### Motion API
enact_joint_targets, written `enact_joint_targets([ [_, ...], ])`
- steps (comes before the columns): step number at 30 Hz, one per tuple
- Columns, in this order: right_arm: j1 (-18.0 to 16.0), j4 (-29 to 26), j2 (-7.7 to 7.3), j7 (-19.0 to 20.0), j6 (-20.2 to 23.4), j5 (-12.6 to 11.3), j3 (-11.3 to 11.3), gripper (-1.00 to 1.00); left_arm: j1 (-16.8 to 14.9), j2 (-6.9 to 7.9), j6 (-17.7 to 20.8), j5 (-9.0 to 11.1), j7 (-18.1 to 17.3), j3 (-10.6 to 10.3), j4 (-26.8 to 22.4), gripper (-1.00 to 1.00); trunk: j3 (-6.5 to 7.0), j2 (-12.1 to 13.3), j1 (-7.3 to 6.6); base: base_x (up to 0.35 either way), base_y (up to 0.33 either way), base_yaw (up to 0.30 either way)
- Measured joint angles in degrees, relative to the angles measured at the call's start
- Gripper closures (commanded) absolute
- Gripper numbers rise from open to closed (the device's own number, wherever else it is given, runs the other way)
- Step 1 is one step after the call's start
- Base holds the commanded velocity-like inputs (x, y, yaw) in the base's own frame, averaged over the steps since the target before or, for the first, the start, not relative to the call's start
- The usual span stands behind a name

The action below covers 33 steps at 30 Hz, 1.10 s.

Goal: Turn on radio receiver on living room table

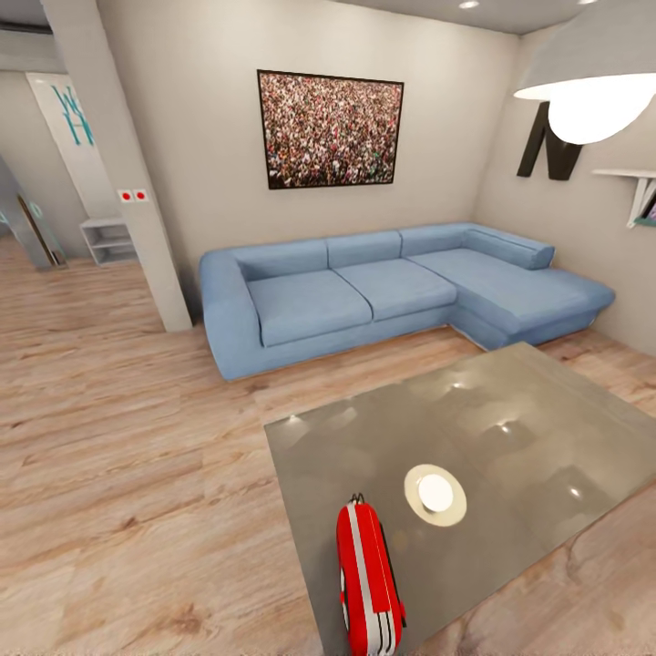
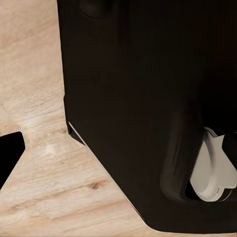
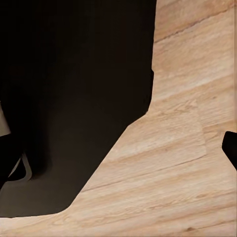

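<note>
Gripper state on both arms: cannot tell, only dark robot body over wood floor (image 3: 182,148). Red radio (image 1: 369,583) lying on shiny grey desk (image 1: 510,428), well away from blue sofa (image 1: 364,287).

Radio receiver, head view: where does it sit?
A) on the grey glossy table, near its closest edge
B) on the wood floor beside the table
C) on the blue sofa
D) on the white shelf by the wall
A. The red radio receiver stands on the grey table, at the end nearest the camera, well away from the sofa.
</note>
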Motion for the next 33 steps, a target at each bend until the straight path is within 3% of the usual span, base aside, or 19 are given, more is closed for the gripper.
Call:
enact_joint_targets([
  [4, 0.0, -1.9, -1.15, 0.0, 0.1, 0.0, 0.0, -1.00, 0.0, 0.43, 0.2, 0.0, 0.1, 0.0, -2.9, -1.00, -0.37, 0.0, 0.00, 0.000, 0.000, 0.000],
  [11, 0.0, -10.8, -6.15, 0.3, 0.9, 0.0, -0.2, -1.00, 0.0, 1.54, 1.7, 0.1, -0.3, 0.0, -13.4, -1.00, -1.03, 0.0, 0.00, 0.000, 0.000, 0.000],
  [15, 0.0, -15.9, -8.38, 0.4, 1.8, -0.1, -0.2, -1.00, 0.0, 1.86, 5.1, 0.0, -0.3, 0.0, -19.7, -1.00, -1.41, 0.0, 0.00, 0.000, 0.000, 0.000],
  [17, 0.0, -21.5, -10.28, 0.3, 4.9, 0.0, -0.2, -1.00, 0.0, 2.11, 9.2, 0.0, -0.3, 0.0, -26.4, -1.00, -1.59, 0.0, 0.00, 0.000, 0.000, 0.000],
  [20, 0.0, -24.6, -11.30, 0.3, 6.9, -0.1, -0.3, -1.00, 0.0, 2.53, 11.0, 0.0, -0.3, 0.1, -29.6, -1.00, -1.88, 0.0, 0.00, 0.000, 0.000, 0.000],
  [23, -0.6, -31.6, -13.64, 0.5, 10.3, 0.0, -0.3, -1.00, 0.0, 4.00, 13.3, 0.0, -0.6, 0.2, -36.5, -1.00, -2.15, 0.0, 0.00, 0.000, 0.000, 0.000],
  [28, -1.0, -36.7, -15.02, 0.6, 11.0, -0.1, -0.3, -1.00, 0.0, 4.71, 16.0, -0.1, -0.7, 0.3, -44.0, -1.00, -2.63, 0.0, 0.00, 0.000, 0.000, 0.000],
  [33, -1.2, -41.9, -16.17, 0.5, 12.6, -0.1, -0.4, -1.00, 0.0, 5.91, 21.7, -0.1, -1.3, 0.3, -52.7, -1.00, -3.10, 0.0, 0.00, 0.000, 0.000, 0.000],
])
